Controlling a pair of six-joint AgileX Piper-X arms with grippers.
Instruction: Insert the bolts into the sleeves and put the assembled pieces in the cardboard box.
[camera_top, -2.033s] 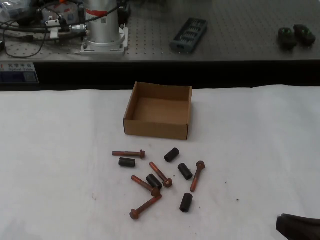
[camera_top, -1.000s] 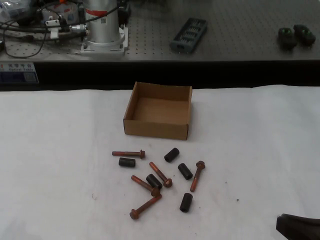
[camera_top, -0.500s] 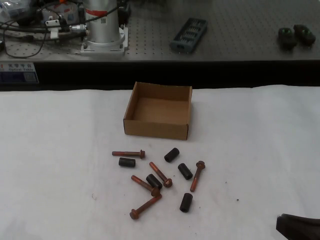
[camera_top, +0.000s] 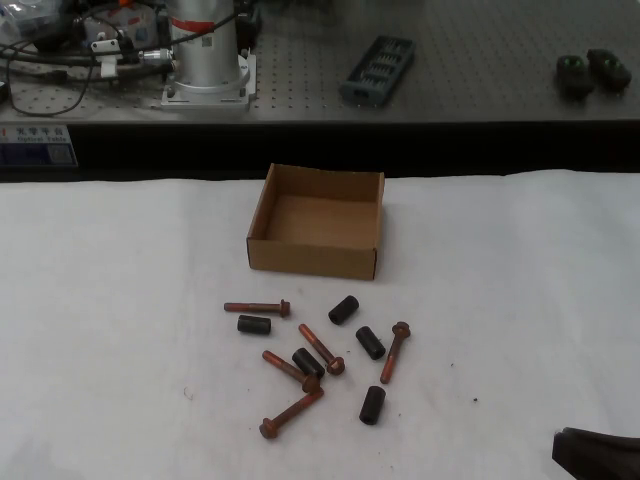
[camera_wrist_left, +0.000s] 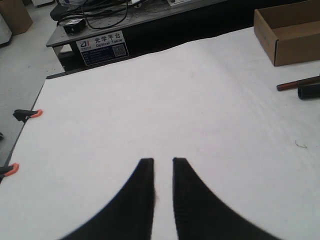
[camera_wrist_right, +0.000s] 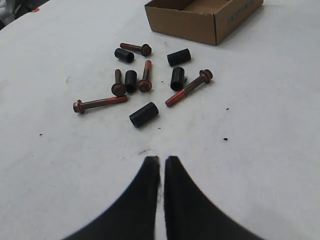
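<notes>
Scattered loose on the white worktop (camera_top: 120, 300), just in front of the cardboard box (camera_top: 312, 258): five copper bolts (camera_top: 258, 307), five black sleeves (camera_top: 372, 404), all separate. With left tool (camera_wrist_left: 163, 162) pressed almost together, well aside; right tool (camera_wrist_right: 161, 160) likewise, near the pile.

Black is seen on the fingers (camera_wrist_left: 135, 210) of the left gripper (camera_wrist_left: 159, 161) and on those of the right gripper (camera_wrist_right: 159, 159). A plain white cloth (camera_wrist_right: 260, 125) is spread under both. Ahead of the right fingers, five bolts (camera_wrist_right: 100, 103) are coloured a coppery red-brown and five sleeves (camera_wrist_right: 144, 114) a matt black. Beyond them the cardboard box (camera_wrist_right: 185, 22) is shown in plain tan. Well off to the side of the left fingers, two clamps (camera_wrist_left: 33, 113) are tipped in orange. Far ahead of them a label (camera_wrist_left: 102, 45) is printed in blue and white. The bench (camera_top: 480, 60) behind the box is grey, patterned with a regular grid of small dots
</notes>
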